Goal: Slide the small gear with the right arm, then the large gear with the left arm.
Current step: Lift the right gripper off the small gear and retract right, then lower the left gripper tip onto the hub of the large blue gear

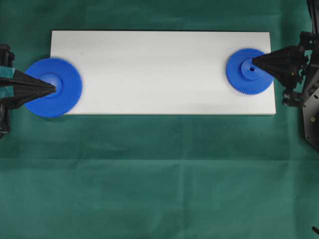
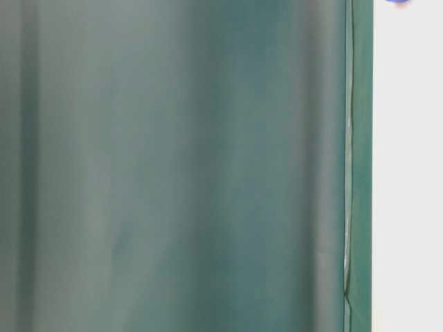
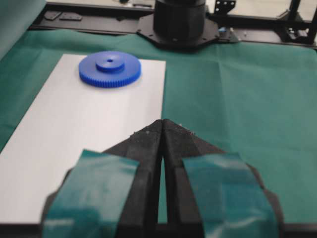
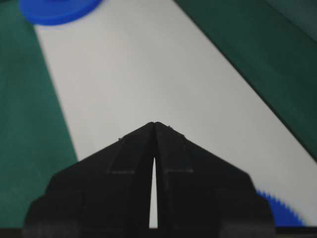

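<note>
1. Overhead view: a white rectangular board (image 1: 164,74) lies on green cloth (image 1: 159,179). The small gear (image 1: 249,71), a bright blue plastic toothed disc with a raised hub, sits at the board's right end. The right arm's pointed black gripper (image 1: 255,61) has its tip well above the hub. The wider blue large gear (image 1: 52,87) overhangs the left end, with the left arm's teal-taped gripper (image 1: 52,88) tip high above its hub.
2. Table-level view: mostly blurred green cloth; no writing is readable.
3. Left wrist view: the left gripper's jaws are pressed together; the small gear lies far ahead.
4. Right wrist view: the right gripper's jaws meet at the tips, holding nothing; blue teeth peek beneath.
</note>
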Tool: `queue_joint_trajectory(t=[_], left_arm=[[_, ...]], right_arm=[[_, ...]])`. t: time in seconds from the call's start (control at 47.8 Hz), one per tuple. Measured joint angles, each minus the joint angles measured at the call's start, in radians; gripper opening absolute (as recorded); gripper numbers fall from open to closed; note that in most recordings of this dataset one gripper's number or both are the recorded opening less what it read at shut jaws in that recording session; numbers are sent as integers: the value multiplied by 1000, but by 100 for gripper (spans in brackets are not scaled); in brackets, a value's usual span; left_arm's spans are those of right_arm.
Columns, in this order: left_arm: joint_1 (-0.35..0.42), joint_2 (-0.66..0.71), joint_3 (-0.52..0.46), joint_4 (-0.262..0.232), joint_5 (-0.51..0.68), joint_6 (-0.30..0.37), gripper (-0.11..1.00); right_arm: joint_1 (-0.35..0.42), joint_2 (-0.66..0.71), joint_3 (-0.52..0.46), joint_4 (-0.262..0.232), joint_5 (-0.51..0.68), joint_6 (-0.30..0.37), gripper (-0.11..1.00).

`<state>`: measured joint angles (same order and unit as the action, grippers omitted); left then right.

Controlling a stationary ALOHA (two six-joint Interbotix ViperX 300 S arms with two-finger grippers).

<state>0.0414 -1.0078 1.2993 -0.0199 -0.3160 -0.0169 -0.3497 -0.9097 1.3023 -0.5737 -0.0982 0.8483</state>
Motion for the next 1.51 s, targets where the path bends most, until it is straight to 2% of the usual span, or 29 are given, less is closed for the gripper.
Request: queue_joint_trajectory(t=[0.146,0.314,0.544,0.669,1.046,1.171,1.506], left_arm=[[0,0,0,0,0,0,0],[0,2,0,0,0,0,0],[2,-11,0,0,34,2,0],[28,-31,-2,0,130,3,0],[209,-175,-18,0,469,5,0],[233,-179,-12,0,557,0,0],[252,-78,-3,0,594,3,0]], right_arm=[[49,-26,12,-89,-51,-11,50],[54,-35,23,-130,-74,-11,50],[55,-37,34,-135,-77,-11,50],[55,-40,35,-135,-77,-11,50],[54,-40,40,-137,-77,-11,50],[55,-41,40,-137,-77,-11,50],[55,-38,41,-135,-77,-11,50]])
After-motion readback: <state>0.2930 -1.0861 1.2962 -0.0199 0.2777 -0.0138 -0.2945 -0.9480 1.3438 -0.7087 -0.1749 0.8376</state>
